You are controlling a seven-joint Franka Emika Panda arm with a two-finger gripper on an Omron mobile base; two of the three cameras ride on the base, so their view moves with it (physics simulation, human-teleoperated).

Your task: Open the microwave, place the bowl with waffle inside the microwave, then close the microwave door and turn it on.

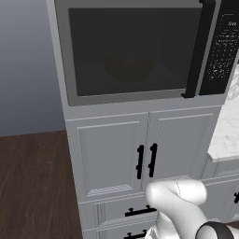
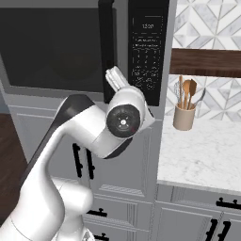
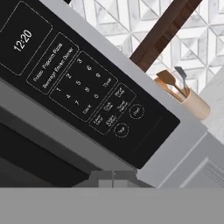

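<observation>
The microwave (image 1: 70,105) sits built in above grey cabinets. The microwave door (image 1: 130,51) (image 2: 47,42) is shut, its tall black bar handle (image 1: 198,46) (image 2: 107,47) just left of the keypad (image 1: 223,46) (image 2: 147,52). A dim round bowl (image 1: 128,70) shows faintly behind the dark glass; the waffle cannot be made out. In the hand view my gripper (image 3: 113,175) is shut and empty, its tips together a short way in front of the lower edge of the keypad (image 3: 83,87). The clock reads 12:20. My wrist (image 2: 123,120) hangs in front of the microwave's lower right corner.
Right of the microwave runs a white marble counter (image 2: 202,150) (image 1: 228,135) with a beige utensil holder (image 2: 184,117) (image 3: 192,103). A dark wooden shelf (image 2: 207,63) crosses the tiled wall. Cabinet doors (image 1: 112,154) and drawers stand below; dark wood floor (image 1: 32,186) lies to the left.
</observation>
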